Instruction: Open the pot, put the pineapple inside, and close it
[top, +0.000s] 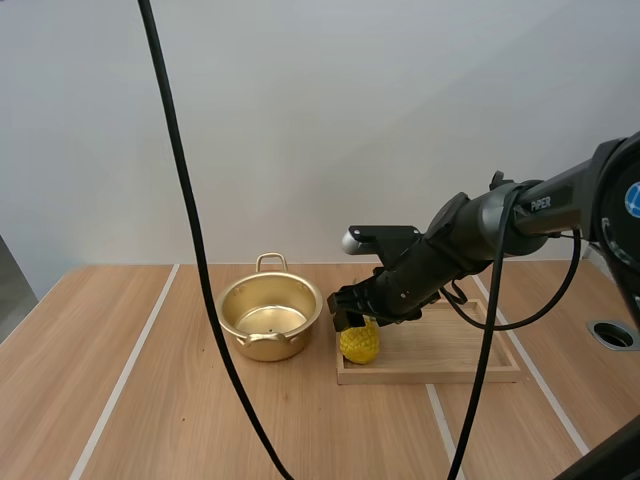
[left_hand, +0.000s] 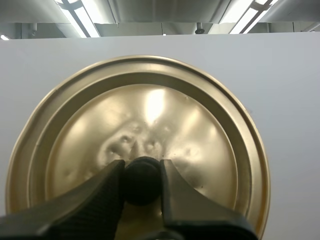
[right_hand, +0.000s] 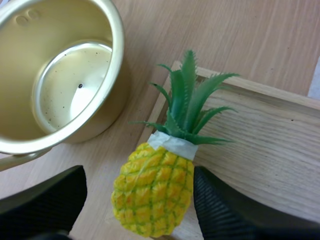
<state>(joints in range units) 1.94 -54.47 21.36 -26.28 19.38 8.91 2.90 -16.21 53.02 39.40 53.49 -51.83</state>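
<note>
- Right gripper (right_hand: 137, 200) stands open, a finger either side of the pineapple (right_hand: 152, 192).
- Pineapple rests on the tray (right_hand: 260, 145) corner; pot (right_hand: 117, 50) just beyond, open.
- Likely light, stiff, bumpy plastic: pinch the yellow body, not the leaves (right_hand: 187, 100).
- Left gripper (left_hand: 141, 170) clamps the knob (left_hand: 142, 184) of the lid (left_hand: 150, 110).

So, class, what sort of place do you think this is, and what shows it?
Probably a robot test bench, not a kitchen: a wooden table, the right gripper open around a toy-like pineapple at a wooden tray, an empty gold pot.
</note>
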